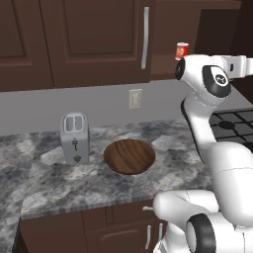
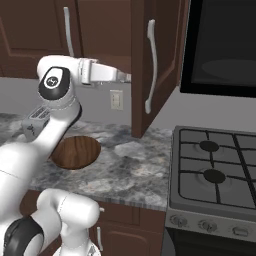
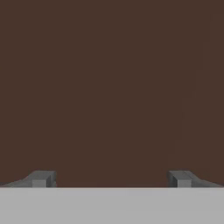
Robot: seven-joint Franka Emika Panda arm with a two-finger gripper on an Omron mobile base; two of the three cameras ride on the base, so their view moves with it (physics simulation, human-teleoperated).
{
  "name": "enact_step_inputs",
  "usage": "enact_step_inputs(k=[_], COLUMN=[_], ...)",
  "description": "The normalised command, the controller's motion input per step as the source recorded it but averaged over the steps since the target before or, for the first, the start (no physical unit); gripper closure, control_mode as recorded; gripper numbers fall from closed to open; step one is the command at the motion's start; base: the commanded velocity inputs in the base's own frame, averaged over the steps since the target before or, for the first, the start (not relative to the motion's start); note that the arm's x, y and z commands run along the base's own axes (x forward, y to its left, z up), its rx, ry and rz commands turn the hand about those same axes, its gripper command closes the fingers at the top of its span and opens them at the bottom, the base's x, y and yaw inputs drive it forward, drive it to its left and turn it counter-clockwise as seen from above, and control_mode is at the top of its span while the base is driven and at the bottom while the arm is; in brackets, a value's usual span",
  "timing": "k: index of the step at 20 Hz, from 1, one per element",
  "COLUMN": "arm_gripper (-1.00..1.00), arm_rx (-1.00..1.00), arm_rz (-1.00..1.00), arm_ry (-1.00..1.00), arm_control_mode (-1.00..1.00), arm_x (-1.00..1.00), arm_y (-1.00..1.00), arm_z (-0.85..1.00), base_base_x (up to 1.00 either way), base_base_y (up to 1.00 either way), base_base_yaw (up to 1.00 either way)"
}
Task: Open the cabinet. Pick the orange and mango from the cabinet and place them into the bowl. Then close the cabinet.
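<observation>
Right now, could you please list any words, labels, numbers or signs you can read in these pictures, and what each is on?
No text can be read.
Small red can with a pale label: print too small and blurred to read.
Silver two-slot toaster: dark controls on its front, no legible marking.

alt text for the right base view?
The arm reaches up toward the cabinet, whose right door stands swung open. Below, the wooden bowl sits empty on the granite counter, with the stove at right.
</observation>
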Motion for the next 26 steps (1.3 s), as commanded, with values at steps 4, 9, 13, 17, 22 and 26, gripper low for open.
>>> enact_step_inputs(k=[4,9,13,17,22,26], arm_gripper=[-1.0,-1.0,-1.0,-1.0,-1.0,-1.0], arm_rx=[0.12,0.14,0.16,0.17,0.15,0.15], arm_rz=[0.09,0.19,0.21,0.2,0.19,0.2], arm_ry=[0.03,0.1,0.01,0.0,-0.02,-0.02], arm_control_mode=[-1.0,-1.0,-1.0,-1.0,-1.0,-1.0], arm_x=[0.03,0.12,0.01,0.03,0.15,0.27], arm_y=[0.81,0.97,0.91,0.72,0.54,0.52], arm_z=[0.13,0.01,0.0,0.0,0.0,-0.02], base_base_x=[0.0,0.0,0.0,0.0,0.0,0.0], base_base_y=[0.0,0.0,0.0,0.0,0.0,0.0], base_base_yaw=[0.0,0.0,0.0,0.0,0.0,0.0])
